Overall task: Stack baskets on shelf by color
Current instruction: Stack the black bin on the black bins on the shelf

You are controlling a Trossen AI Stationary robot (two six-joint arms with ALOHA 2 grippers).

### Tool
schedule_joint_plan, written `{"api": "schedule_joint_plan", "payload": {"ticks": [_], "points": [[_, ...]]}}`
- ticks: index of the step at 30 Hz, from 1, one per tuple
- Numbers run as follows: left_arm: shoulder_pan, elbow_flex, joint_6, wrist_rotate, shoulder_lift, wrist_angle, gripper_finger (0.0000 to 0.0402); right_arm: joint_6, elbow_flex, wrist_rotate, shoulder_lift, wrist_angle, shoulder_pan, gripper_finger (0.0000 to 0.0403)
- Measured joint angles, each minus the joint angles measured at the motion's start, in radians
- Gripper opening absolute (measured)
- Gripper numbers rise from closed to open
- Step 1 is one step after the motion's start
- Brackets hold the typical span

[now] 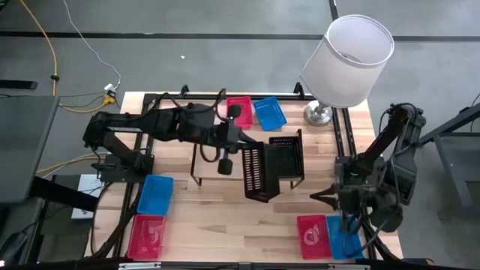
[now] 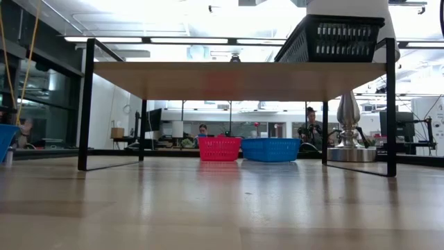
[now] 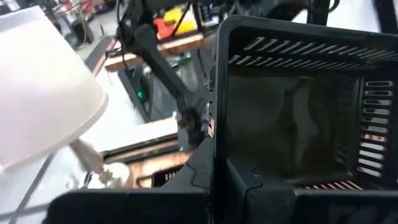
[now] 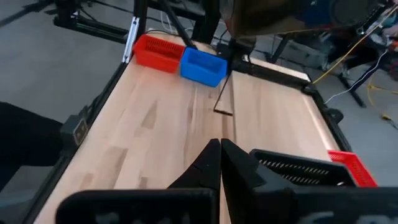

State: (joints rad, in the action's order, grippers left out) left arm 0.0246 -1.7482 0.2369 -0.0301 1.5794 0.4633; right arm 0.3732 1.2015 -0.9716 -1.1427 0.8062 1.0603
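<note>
Above the shelf (image 1: 225, 161), left pincer (image 1: 241, 156) grips a tilted black basket (image 1: 271, 166); right pincer (image 1: 324, 197) closed, empty; no writing legible.

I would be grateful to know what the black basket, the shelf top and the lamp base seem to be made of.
Black basket: likely matte moulded plastic, judging by its slotted walls.
Shelf top: light wood, pale and smooth-edged.
Lamp base: probably polished metal, silvery with bright reflections.

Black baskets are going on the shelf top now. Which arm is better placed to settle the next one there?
Left. The left gripper is over the wooden shelf top, shut on a black perforated plastic basket tilted on its side beside another. The right gripper is shut, empty, beside the shelf near the table's front right.
</note>
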Motion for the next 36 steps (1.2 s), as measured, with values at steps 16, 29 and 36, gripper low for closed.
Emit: {"api": "schedule_joint_plan", "payload": {"ticks": [16, 29, 36], "points": [[0.169, 0.005, -0.119, 0.172, 0.221, -0.231, 0.0, -0.042, 0.0, -0.117, 0.004, 0.029, 0.0, 0.0], [0.217, 0.003, -0.176, 0.178, 0.269, -0.137, 0.0, -0.042, 0.0, -0.149, 0.004, 0.051, 0.0, 0.0], [0.235, 0.004, -0.174, 0.173, 0.289, -0.139, 0.0, -0.042, 0.0, -0.149, 0.004, 0.052, 0.0, 0.0]]}}
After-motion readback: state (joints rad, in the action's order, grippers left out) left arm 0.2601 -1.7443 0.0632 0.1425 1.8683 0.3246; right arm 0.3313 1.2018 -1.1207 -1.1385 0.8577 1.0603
